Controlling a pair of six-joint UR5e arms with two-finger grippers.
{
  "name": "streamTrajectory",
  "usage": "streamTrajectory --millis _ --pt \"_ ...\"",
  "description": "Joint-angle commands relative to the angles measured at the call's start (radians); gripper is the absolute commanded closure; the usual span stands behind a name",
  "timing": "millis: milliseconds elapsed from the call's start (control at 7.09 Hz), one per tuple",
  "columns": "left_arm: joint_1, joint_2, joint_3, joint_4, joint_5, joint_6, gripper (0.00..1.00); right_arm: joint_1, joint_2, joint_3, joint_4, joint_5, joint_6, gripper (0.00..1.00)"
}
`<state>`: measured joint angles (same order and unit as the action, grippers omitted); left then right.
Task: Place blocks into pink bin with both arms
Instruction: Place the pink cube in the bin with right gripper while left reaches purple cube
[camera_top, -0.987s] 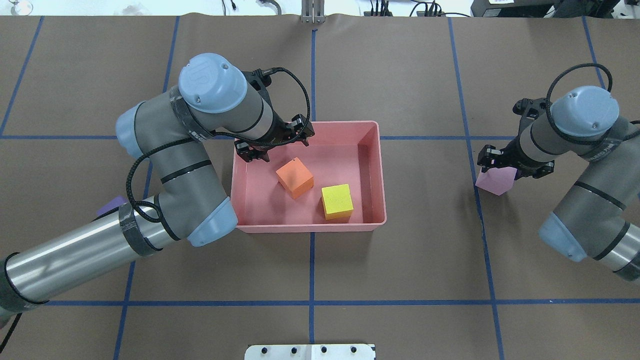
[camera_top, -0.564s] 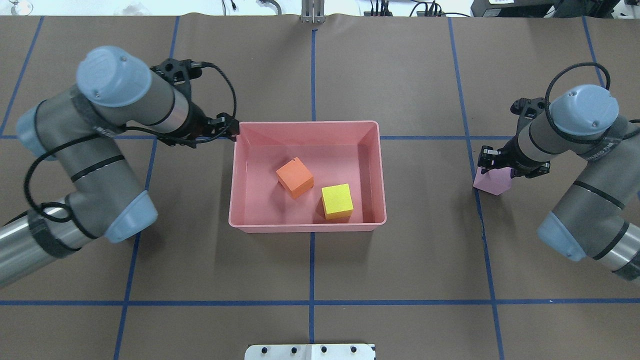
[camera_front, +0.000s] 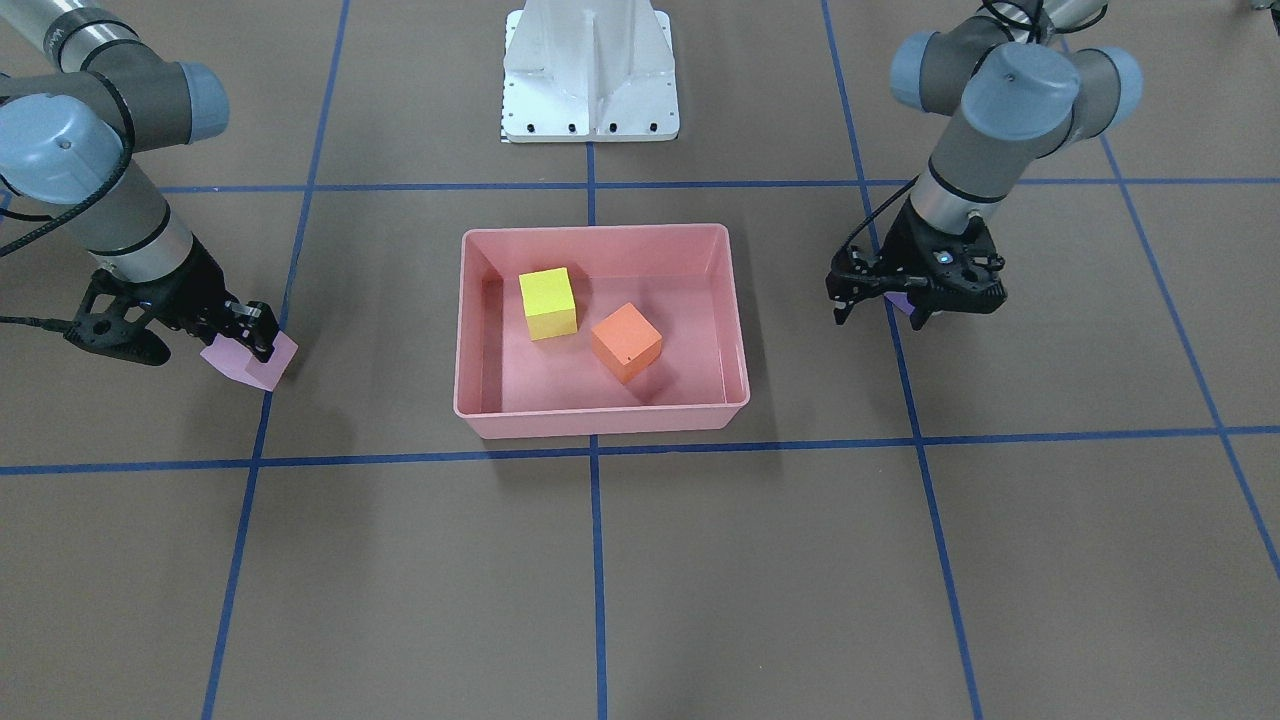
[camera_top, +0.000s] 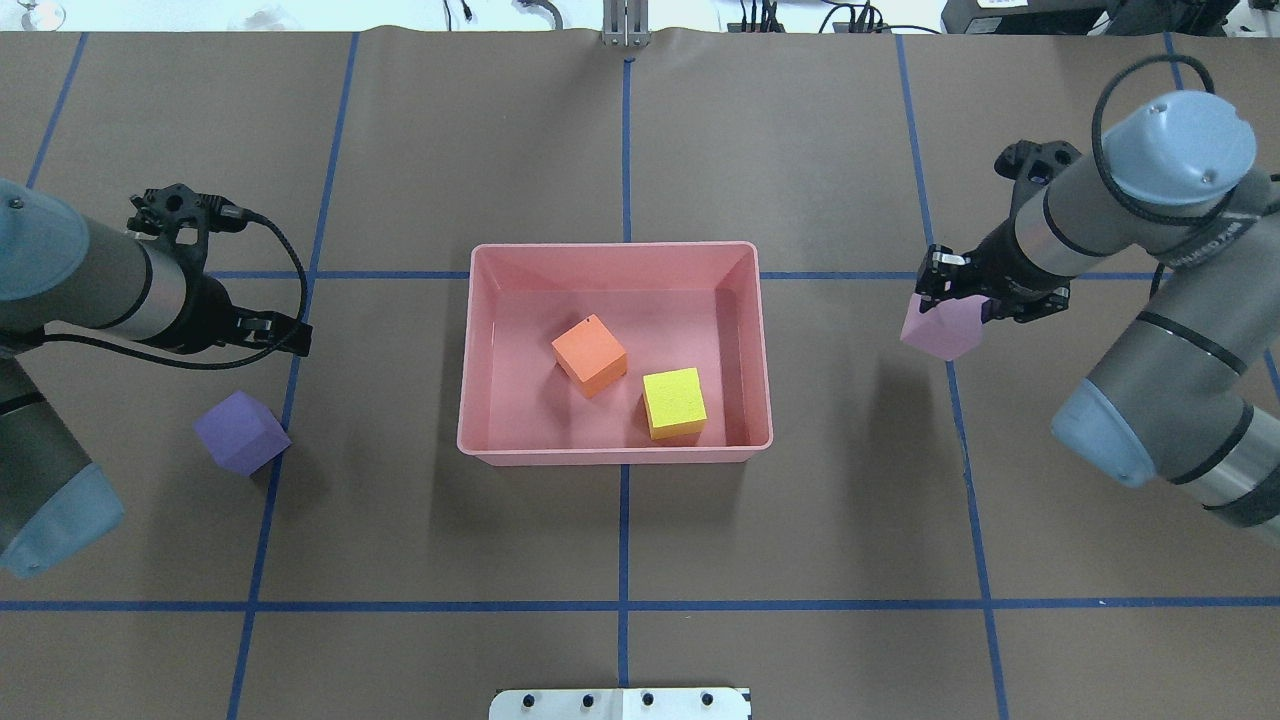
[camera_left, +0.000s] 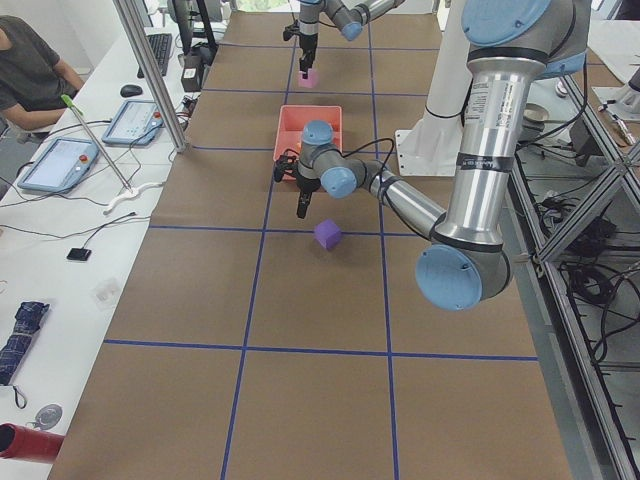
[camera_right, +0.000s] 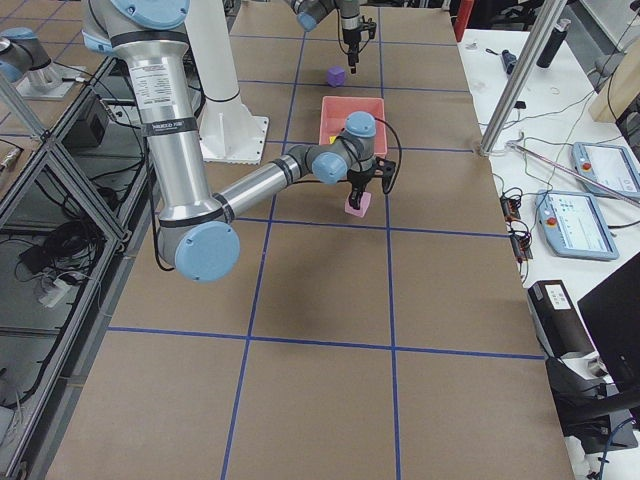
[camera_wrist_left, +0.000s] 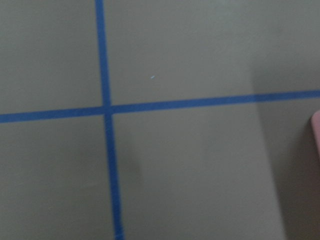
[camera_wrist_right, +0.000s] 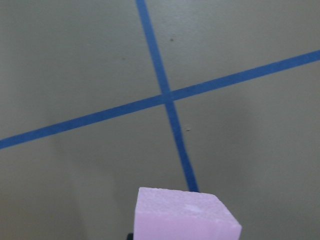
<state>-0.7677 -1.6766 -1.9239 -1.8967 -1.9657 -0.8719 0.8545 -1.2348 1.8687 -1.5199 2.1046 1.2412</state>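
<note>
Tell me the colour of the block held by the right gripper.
Light pink; the block shows best in the overhead view.

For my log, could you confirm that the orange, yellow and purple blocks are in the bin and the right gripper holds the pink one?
Not quite: the overhead view shows the purple block on the table, outside the bin. Only the orange block and yellow block are in it; the right gripper holds the pink block.
</note>
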Motion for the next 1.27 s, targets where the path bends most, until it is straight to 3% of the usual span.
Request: streamTrajectory --millis 0,282,564,1128 --pt "0.016 0.058 -0.003 -0.022 0.004 0.077 0.0 -0.027 0.197 0.021 -0.192 0.008 0.106 1.0" --pt "0.051 0.055 0.002 -0.033 0.004 0.164 0.0 -0.092 0.279 -0.024 -0.166 0.002 0.206 1.0" --pt "0.054 0.061 0.003 -0.033 0.004 0.287 0.0 -0.146 0.317 -0.133 -0.023 -0.014 0.294 1.0" --pt "0.059 0.081 0.006 -0.032 -0.01 0.485 0.0 -0.201 0.35 -0.198 0.009 -0.08 0.325 1.0"
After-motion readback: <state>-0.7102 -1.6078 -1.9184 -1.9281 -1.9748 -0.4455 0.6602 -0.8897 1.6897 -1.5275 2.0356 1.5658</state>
